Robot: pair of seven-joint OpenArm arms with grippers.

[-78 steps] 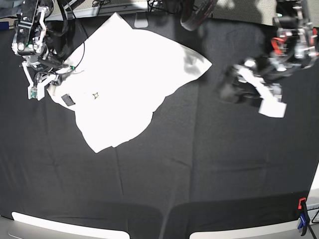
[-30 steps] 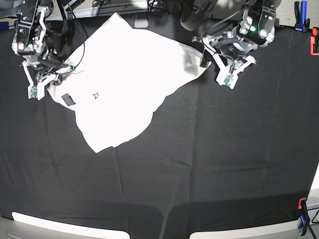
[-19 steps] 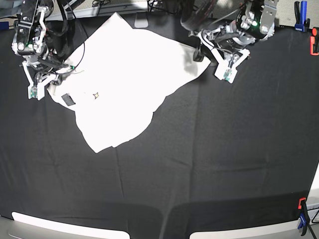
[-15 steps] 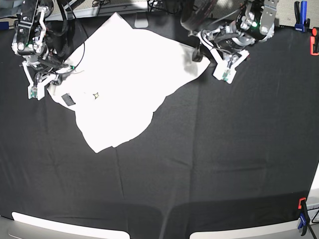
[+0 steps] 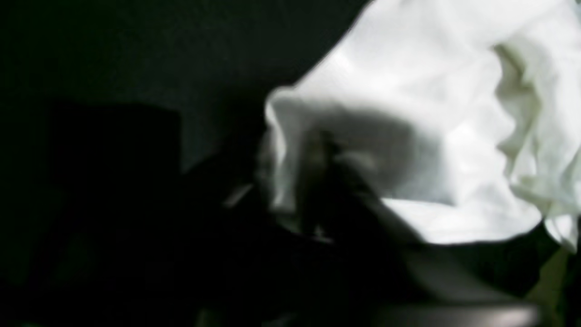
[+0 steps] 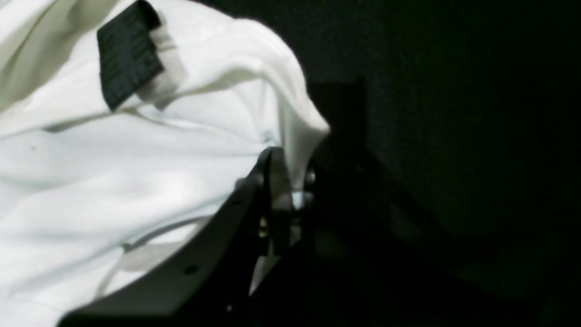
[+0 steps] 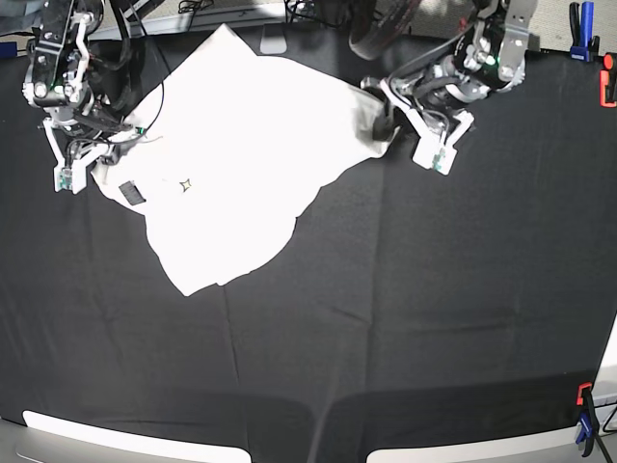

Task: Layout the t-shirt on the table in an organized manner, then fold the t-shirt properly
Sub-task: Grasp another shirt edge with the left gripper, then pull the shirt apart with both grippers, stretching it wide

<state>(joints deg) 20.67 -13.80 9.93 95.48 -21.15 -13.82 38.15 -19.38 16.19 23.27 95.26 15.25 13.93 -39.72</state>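
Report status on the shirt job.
Left gripper closing and right gripper shut on t-shirt corners. Shirt crumpled, plain side up, unfolded. Nothing obstructing.

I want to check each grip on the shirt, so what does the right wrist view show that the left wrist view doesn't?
Right wrist only: the right gripper shut on a t-shirt edge, near a dark label. Left wrist only: the left gripper, blurred and dark, closing on another bunched corner. Both: white cloth against the black table.

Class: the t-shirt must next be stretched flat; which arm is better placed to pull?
Neither alone: the left gripper is still closing on one corner of the t-shirt, the right gripper pinches the opposite edge.
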